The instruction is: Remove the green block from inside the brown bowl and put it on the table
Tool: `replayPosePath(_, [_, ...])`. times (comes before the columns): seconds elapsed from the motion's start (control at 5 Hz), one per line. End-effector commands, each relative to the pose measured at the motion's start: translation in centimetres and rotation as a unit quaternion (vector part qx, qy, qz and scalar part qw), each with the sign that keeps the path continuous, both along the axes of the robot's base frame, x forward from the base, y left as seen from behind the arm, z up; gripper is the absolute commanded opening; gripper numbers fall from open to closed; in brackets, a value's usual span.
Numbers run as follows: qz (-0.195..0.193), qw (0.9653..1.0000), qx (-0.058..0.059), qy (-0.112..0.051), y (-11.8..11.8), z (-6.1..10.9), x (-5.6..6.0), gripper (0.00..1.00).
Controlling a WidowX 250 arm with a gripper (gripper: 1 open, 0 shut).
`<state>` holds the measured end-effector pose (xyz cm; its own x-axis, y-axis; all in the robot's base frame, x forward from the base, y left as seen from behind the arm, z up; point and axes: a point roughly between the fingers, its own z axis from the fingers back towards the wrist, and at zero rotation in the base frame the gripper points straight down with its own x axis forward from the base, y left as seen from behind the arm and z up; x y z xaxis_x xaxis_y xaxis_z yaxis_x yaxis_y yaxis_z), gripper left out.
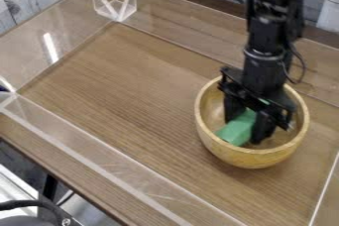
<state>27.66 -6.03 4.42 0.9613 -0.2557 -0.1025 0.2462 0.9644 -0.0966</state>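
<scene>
The brown bowl [228, 149] sits on the table [126, 91] toward the right front. My gripper [247, 123] points straight down into it, shut on the green block [239, 131]. The block hangs tilted between the black fingers, just above the pale inside of the bowl, its lower end showing below the fingertips. The upper part of the block is hidden by the fingers.
Low clear acrylic walls [79, 146] edge the tabletop. A clear folded acrylic piece [117, 2] stands at the far left corner. The black arm [272, 22] rises from the bowl toward the top right.
</scene>
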Motion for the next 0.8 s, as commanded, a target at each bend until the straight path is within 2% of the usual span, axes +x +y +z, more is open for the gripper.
replayPosePath(0.0, [0.036,0.9985,0.000,-0.041,3.0,2.8,0.7,0.00])
replayPosePath(0.2, [0.088,0.9951,0.004,-0.045,7.6,3.4,0.9,0.00])
replayPosePath(0.6, [0.129,0.9903,0.015,-0.050,15.8,3.3,0.0,0.00])
